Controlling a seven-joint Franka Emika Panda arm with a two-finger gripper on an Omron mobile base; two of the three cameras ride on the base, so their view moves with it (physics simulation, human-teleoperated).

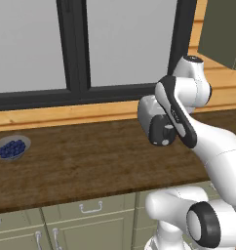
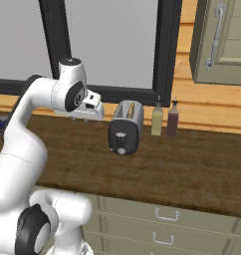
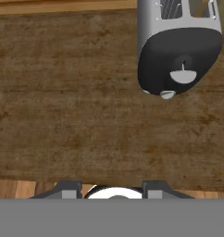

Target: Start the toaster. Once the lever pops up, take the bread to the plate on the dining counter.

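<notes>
The silver-grey toaster (image 2: pixel 126 127) stands on the wood counter (image 2: pixel 182 169) below the window, its dark end face toward me. In the hand view the toaster (image 3: pixel 178 51) sits at the upper right, with a pale half-round lever (image 3: pixel 183 76) and a small knob (image 3: pixel 167 95) on that face. A tan sliver (image 3: pixel 211 9) shows in one slot; I cannot tell whether it is the bread. My gripper (image 3: pixel 111 190) is open and holds nothing, hovering above the counter left of the toaster and apart from it. The plate and the dining counter are out of view.
Two bottles, one yellowish (image 2: pixel 157 117) and one dark red (image 2: pixel 172 118), stand just right of the toaster. A bowl of blueberries (image 1: pixel 12 147) sits far left on the counter. Sage-green drawers (image 2: pixel 165 214) run below, and a wall cabinet (image 2: pixel 219 40) hangs at the upper right.
</notes>
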